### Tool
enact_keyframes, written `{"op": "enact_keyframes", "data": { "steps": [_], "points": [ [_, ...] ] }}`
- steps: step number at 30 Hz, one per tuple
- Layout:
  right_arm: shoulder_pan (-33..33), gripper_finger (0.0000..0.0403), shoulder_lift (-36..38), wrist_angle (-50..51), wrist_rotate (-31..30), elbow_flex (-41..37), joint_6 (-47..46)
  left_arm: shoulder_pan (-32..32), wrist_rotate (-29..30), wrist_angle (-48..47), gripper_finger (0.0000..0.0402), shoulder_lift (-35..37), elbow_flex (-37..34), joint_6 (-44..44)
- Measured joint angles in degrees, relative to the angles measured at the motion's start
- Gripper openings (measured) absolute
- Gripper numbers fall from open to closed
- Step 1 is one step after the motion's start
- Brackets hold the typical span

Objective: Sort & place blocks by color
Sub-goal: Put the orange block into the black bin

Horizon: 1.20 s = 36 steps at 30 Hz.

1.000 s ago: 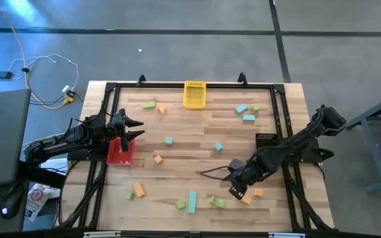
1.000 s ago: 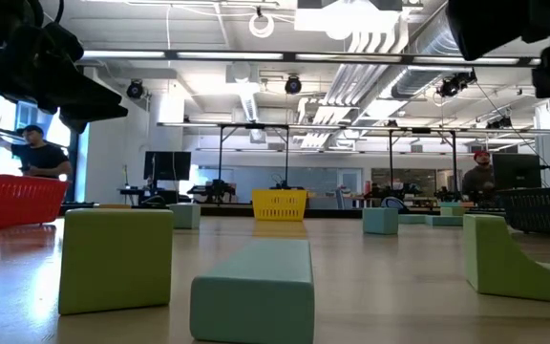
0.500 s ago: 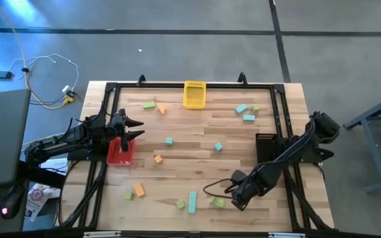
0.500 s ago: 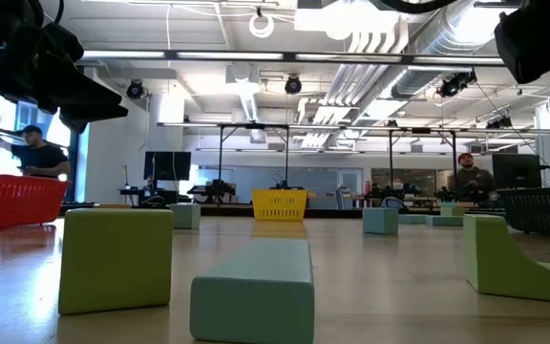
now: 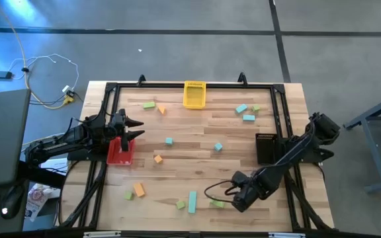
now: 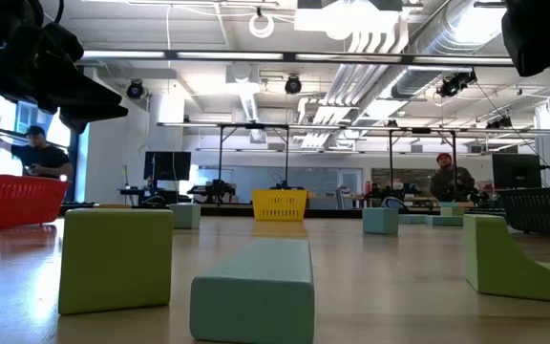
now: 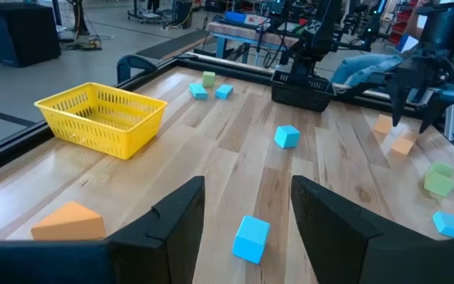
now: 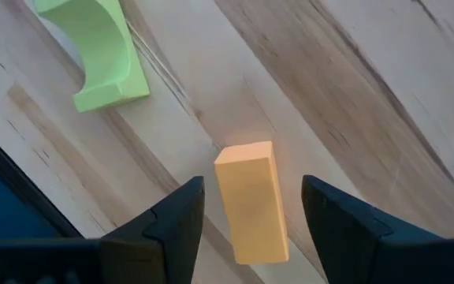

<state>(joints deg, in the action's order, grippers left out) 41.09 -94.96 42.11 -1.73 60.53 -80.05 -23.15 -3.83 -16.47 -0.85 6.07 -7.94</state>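
We see the right pincer (image 8: 247, 229) low over the wooden desk (image 5: 197, 142) near its front edge, released, its fingers straddling a small orange bar-shaped block (image 8: 250, 201) that lies flat between them, apart from both. A light green arched block (image 8: 99, 49) lies just beside it. The left pincer (image 7: 247, 225), also released, hangs above the red mesh bin (image 5: 120, 153).

Matt orange block (image 8: 251, 201), grained wood table (image 8: 353, 102)
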Motion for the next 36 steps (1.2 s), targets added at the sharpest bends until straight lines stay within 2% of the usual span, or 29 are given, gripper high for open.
{"op": "enact_keyframes", "data": {
  "steps": [8,25,28,32,36],
  "points": [
    [1.35,0.0199,-1.03,-0.02,-1.26,0.0,-0.97,-0.01,0.0,0.0,0.0179,-0.01,-0.01,0.0],
    [0.82,0.0196,-8.48,-2.2,2.05,0.0,2.04,-0.01,0.02,-0.02,0.0179,0.0,-0.01,-0.02],
    [0.13,0.0172,-8.68,-1.93,2.41,0.02,2.65,-0.01,0.02,-0.02,0.0179,0.0,0.0,-1.61],
    [-0.59,0.0107,-8.62,-1.66,2.2,0.12,4.63,0.01,0.0,-0.04,0.0179,-0.02,-0.01,-2.91],
    [-1.8,0.0103,-8.61,-0.86,2.06,0.15,5.5,-0.01,0.0,-0.04,0.0179,-0.01,-0.01,-2.99]
  ]
}}
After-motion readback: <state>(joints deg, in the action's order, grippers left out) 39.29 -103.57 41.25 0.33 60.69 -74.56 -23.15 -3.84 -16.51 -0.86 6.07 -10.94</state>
